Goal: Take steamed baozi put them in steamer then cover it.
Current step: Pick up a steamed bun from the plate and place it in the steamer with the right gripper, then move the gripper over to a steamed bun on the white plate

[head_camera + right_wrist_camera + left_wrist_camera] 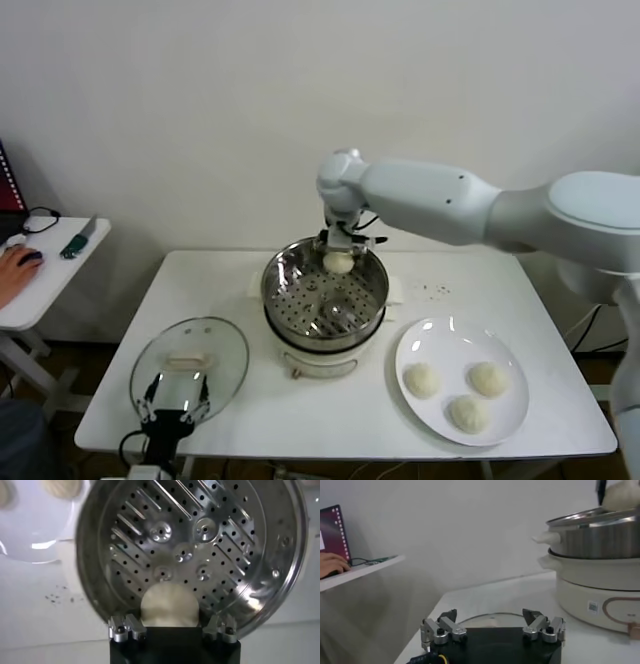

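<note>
The steamer stands mid-table, a shiny steel pot on a white base, with its perforated tray bare. My right gripper hangs over the pot's far rim, shut on one cream-white baozi, which fills the gap between the jaws. Three more baozi lie on a white plate to the right of the pot. The cover, a glass lid with a cream bar handle, lies flat at front left. My left gripper stands open just in front of it, holding nothing.
A small side table stands off to the left with a person's hand on a mouse and a laptop edge. The steamer's base rises to one side of the left gripper. The white table's front edge runs close below the plate and lid.
</note>
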Available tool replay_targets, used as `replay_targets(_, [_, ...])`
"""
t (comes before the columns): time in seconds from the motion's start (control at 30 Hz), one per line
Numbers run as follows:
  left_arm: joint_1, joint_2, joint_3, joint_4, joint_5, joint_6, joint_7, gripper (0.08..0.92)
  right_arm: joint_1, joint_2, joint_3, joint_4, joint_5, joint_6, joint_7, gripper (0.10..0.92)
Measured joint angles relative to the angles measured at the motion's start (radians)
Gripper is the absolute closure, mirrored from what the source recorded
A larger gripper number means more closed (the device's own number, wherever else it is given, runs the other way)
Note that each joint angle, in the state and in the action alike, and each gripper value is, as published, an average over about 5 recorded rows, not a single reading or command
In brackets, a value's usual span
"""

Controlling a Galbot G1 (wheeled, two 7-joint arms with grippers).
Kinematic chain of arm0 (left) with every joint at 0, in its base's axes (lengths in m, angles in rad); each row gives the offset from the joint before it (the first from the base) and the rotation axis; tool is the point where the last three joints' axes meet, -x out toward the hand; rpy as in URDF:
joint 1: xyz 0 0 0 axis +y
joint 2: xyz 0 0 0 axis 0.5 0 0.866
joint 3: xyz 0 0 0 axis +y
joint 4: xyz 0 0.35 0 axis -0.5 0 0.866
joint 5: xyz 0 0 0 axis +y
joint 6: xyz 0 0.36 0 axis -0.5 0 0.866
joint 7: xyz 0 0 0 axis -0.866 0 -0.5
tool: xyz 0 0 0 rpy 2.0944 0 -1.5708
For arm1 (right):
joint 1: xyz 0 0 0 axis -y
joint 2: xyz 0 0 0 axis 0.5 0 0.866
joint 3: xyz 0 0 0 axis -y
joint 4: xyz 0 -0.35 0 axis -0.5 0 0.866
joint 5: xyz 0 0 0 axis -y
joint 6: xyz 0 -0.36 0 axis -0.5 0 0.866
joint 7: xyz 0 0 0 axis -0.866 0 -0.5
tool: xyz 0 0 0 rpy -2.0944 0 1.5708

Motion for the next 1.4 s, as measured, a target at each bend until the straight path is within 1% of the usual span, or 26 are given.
replay_targets(0.43, [-0.004,-0.001,0.012,0.005,0.004,0.004,0.0,0.177,-0.113,0.106,0.034,-0.158,-0.098,0.049,0.028,0.276])
replay_targets(0.63, [-0.001,0.0,0.013,0.003,0.003,0.004,-0.001,0.177,-0.125,0.119,0.044,-0.184,-0.108,0.052,0.029,0.214])
replay_targets(0.87, [0.009,-0.01,0.014,-0.015,-0.008,0.012,-0.009,0.177,-0.11,0.111,0.048,-0.184,-0.095,0.061,0.024,0.203])
replay_targets(1.03, [0.016,-0.012,0.013,-0.02,-0.012,0.013,-0.013,0.177,-0.07,0.084,0.039,-0.155,-0.037,0.052,0.017,0.203])
replay_targets(1.17, [0.021,-0.012,0.012,-0.017,-0.017,0.011,-0.015,0.177,-0.018,0.041,0.02,-0.107,0.043,0.025,0.023,0.203])
replay_targets(1.27, [0.027,-0.011,0.01,-0.015,-0.022,0.008,-0.016,0.177,0.038,-0.009,-0.017,-0.052,0.13,-0.026,0.05,0.203])
replay_targets(1.4, [0.037,-0.009,0.01,-0.02,-0.026,0.006,-0.015,0.177,0.117,-0.096,-0.086,0.041,0.278,-0.14,0.09,0.203])
